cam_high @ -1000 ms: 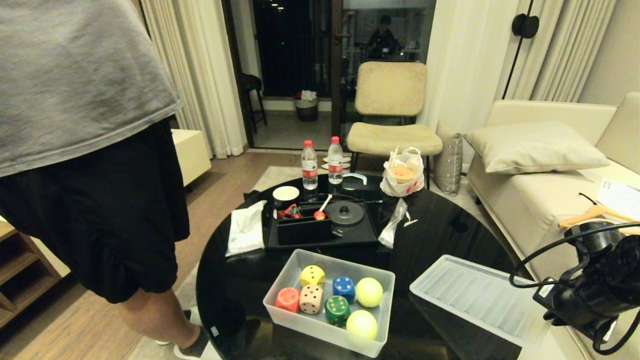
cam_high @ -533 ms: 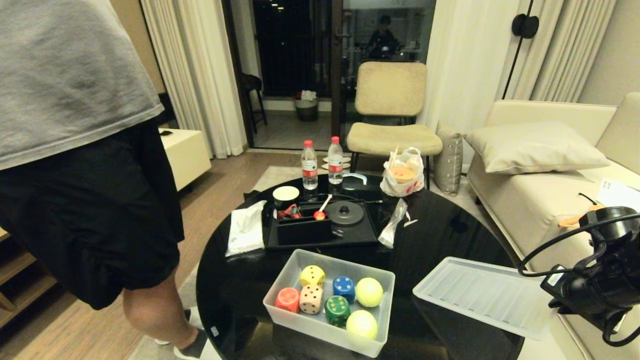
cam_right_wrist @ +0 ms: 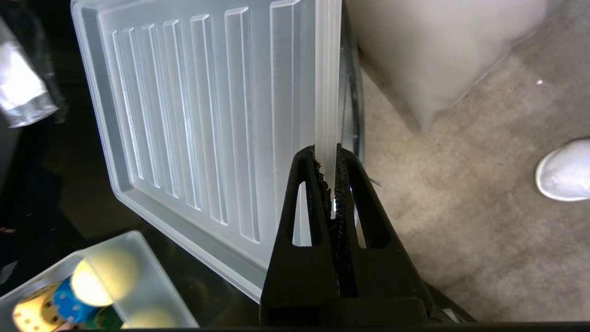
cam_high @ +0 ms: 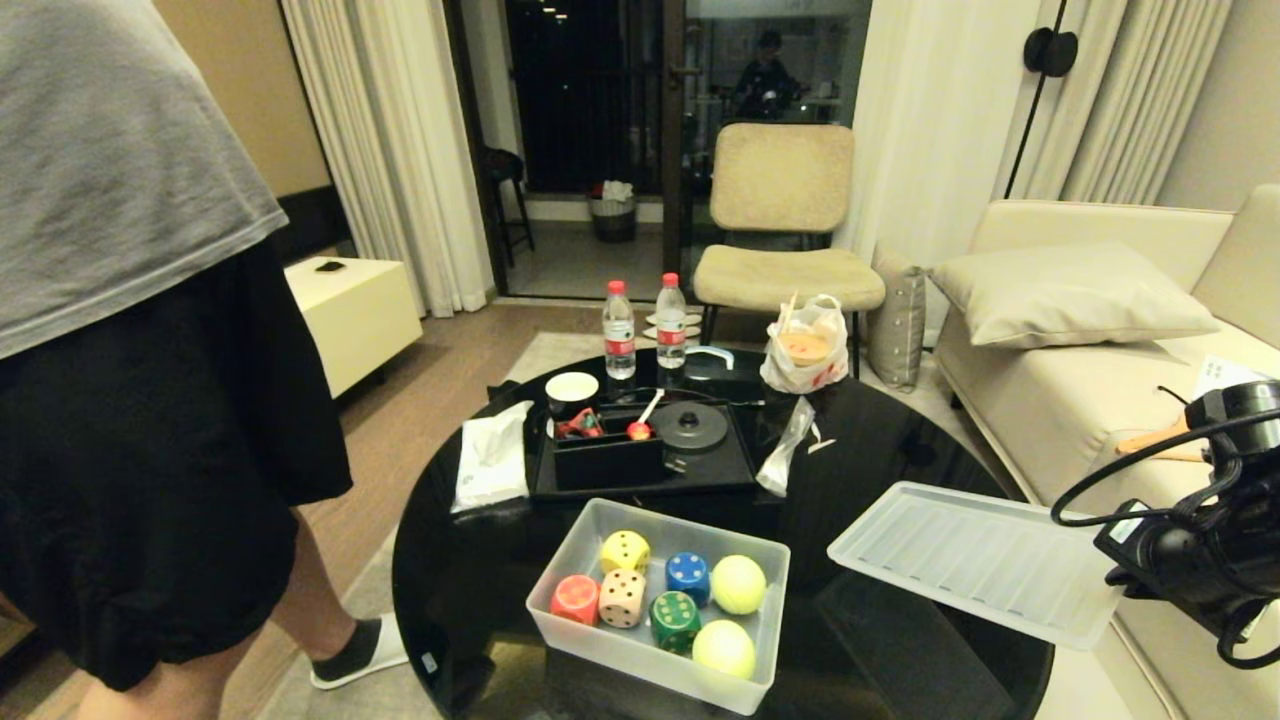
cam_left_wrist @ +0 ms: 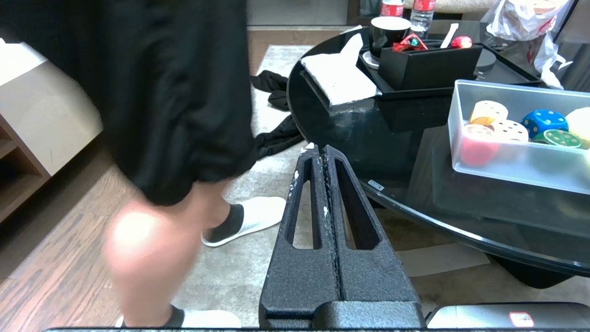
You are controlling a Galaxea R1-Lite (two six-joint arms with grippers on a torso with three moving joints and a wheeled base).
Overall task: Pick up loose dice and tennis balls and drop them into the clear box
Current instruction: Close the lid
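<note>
Clear box [cam_high: 770, 600] sits at the near edge of the round black table [cam_high: 900, 450], open top, translucent whitish walls, rounded corners. Inside: five dice, yellow [cam_high: 625, 551], blue [cam_high: 688, 576], red [cam_high: 575, 599], tan [cam_high: 622, 598], green [cam_high: 675, 620], plus two tennis balls [cam_high: 738, 584] along its right side. No loose dice or balls visible on the table, so collecting looks done.

Ribbed lid [cam_high: 980, 560] is just right of the box, tilted, lifted off the tabletop on its right edge. Right gripper [cam_right_wrist: 333, 184] is clenched on the lid's rim, thin edge pinched between the jaws. Step in hand looks like lidding: carry it left over the box, level it, line up the corners before lowering, keep the pinch firm since the grip is only on an edge.

Left gripper [cam_left_wrist: 324, 159] is parked low, left of the table, jaws pressed together, empty.

Person in black shorts [cam_high: 150, 480] stands at far left. Black tray [cam_high: 640, 460] and water bottles [cam_high: 619, 330] lie beyond the box.
</note>
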